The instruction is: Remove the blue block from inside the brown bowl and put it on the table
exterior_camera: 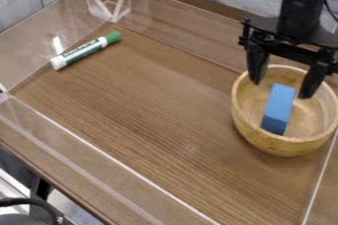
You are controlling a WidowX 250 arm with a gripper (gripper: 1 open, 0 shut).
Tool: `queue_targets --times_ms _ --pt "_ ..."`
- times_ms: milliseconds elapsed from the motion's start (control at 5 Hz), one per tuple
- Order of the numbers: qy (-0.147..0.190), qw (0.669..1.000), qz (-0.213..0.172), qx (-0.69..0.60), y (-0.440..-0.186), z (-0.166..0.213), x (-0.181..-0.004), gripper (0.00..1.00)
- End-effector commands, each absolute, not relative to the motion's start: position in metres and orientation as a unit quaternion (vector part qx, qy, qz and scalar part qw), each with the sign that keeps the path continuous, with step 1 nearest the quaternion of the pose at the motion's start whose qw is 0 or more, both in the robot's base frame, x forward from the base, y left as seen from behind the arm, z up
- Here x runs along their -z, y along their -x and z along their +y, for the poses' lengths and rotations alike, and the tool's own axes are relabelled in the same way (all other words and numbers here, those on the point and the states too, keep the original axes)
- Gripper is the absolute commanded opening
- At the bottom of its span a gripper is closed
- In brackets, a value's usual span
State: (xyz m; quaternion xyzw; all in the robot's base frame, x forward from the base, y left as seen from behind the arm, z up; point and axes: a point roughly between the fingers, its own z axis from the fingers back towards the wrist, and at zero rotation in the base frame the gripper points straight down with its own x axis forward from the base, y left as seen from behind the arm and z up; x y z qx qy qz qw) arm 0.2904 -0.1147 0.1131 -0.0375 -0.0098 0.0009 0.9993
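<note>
My gripper [280, 68] hangs at the right of the frame, its fingers spread apart, over the upper part of the brown bowl [286, 112]. The blue block [278, 109] rests inside the bowl, just below my fingers in the picture. A green-and-white tube [86, 50] lies on the table [145, 101] at upper left.
</note>
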Motion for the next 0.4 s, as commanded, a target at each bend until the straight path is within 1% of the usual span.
queue_targets --times_ms 0,200 --pt "0.048 0.998 -0.033 0.006 -0.2913 -0.1227 -0.1229 1.00" --pt "0.050 0.998 -0.038 0.009 -0.2906 -0.1266 -0.1200 1.00"
